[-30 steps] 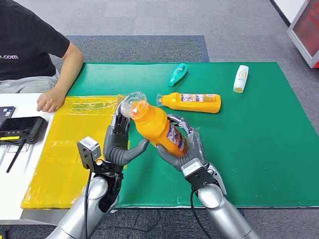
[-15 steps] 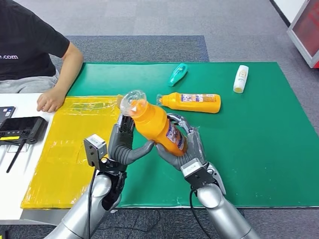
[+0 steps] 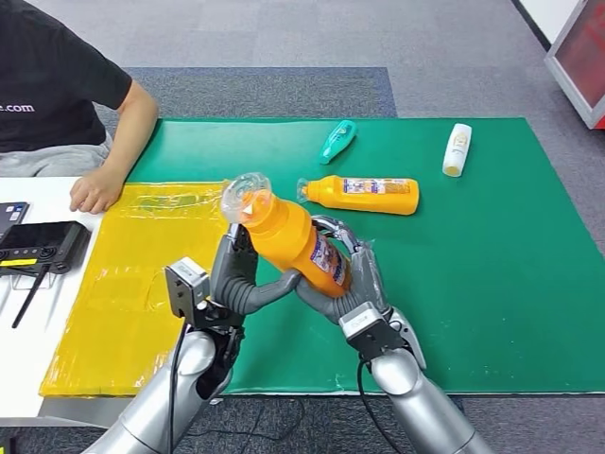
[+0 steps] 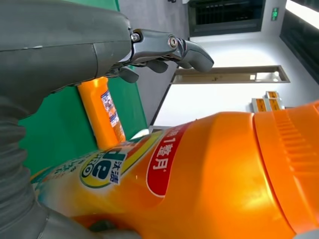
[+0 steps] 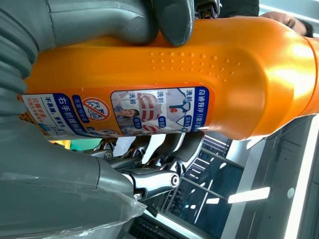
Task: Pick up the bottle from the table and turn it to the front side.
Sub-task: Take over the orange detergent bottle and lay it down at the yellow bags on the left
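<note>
An orange bottle (image 3: 296,241) with a clear-wrapped cap (image 3: 246,194) is held off the green mat (image 3: 485,284), lying slanted, cap toward the upper left. My right hand (image 3: 342,284) grips its lower body from beneath; the back label (image 5: 150,112) faces the right wrist camera. My left hand (image 3: 239,274) cups the bottle near its shoulder, thumb (image 3: 282,281) touching the underside. In the left wrist view the front label (image 4: 112,167) shows on the bottle (image 4: 211,174), and the left fingers (image 4: 169,45) stand spread, apart from it.
A second orange bottle (image 3: 368,195) lies on the mat just behind. Farther back lie a teal bottle (image 3: 337,141) and a white bottle (image 3: 457,149). A yellow sheet (image 3: 129,284) covers the left side. A person's hand (image 3: 93,194) rests by it, near black devices (image 3: 43,244).
My left hand has moved right and closer, its thumb now under the bottle. The bottle has shifted slightly left in my right hand's grip.
</note>
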Available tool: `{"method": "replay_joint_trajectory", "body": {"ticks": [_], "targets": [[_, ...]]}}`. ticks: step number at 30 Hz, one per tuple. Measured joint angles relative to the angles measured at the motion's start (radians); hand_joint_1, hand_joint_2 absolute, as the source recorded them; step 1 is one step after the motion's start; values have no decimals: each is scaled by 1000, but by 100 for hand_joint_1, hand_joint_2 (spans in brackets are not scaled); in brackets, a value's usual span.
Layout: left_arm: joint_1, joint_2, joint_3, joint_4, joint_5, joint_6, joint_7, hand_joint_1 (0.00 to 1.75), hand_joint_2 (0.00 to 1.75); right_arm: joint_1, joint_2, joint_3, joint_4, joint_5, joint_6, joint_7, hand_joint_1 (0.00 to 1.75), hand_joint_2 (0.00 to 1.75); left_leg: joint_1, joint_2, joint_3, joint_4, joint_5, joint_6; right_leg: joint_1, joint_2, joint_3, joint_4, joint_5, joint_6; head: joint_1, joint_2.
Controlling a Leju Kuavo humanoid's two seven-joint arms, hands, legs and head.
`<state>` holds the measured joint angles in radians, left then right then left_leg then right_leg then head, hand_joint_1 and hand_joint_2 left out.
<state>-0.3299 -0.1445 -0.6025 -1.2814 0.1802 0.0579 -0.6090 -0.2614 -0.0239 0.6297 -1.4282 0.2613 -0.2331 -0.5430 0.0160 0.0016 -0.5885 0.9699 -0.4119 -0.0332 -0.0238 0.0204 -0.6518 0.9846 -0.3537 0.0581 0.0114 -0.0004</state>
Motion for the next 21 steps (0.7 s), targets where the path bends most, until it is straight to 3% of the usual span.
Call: {"method": "replay_joint_trajectory", "body": {"ticks": [21], "targets": [[-10, 4, -21, -31, -14, 12, 0, 0, 175, -3, 0, 12, 0, 0, 3, -2, 175, 175, 0, 0, 0, 0, 0, 0, 0, 0, 0, 0, 0, 0, 0, 0]]}}
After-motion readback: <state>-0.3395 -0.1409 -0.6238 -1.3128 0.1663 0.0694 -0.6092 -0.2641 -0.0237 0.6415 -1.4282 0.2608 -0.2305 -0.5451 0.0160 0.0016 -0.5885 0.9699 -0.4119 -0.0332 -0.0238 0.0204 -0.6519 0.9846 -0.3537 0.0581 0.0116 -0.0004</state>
